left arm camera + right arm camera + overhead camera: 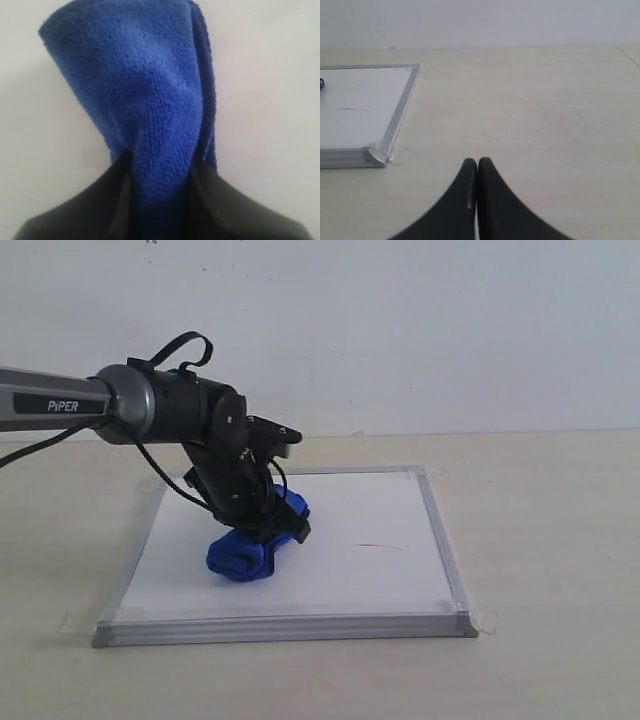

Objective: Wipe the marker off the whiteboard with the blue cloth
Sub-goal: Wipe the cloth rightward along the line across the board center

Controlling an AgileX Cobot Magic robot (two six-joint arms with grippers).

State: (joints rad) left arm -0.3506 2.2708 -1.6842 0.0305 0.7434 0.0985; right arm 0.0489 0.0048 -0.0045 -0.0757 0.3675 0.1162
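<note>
The whiteboard (350, 585) is laid flat on the pale worktop (540, 540), and its silver frame (285, 628) is seen all round the white surface. Within that frame two things are found: the blue cloth (238, 555) and the marker (378, 545). The cloth is bunched into a thick roll and rests on the white surface, left of the board's middle in the exterior view. The marker is seen as a thin reddish line to the right of the cloth, in the right part of the board and apart from the cloth.

The cloth is grasped by the left hand (280, 530), which is angled down over the board from the left. In the left wrist view the cloth (145, 100) is pinched between the dark fingers (90, 210) of that hand (160, 200), and its free end fans out over the white surface beyond them.

The right hand (478, 167) is clenched, its two fingertips pressed against each other above bare worktop (530, 110), off the board. From its wrist view a grey corner piece (375, 156) of the whiteboard (360, 90) is shown nearby, the marker (354, 109) is seen faintly on the white surface, and a sliver of the cloth (321, 83) is caught at the picture's edge. A plain light wall (400, 330) is seen behind the worktop.
</note>
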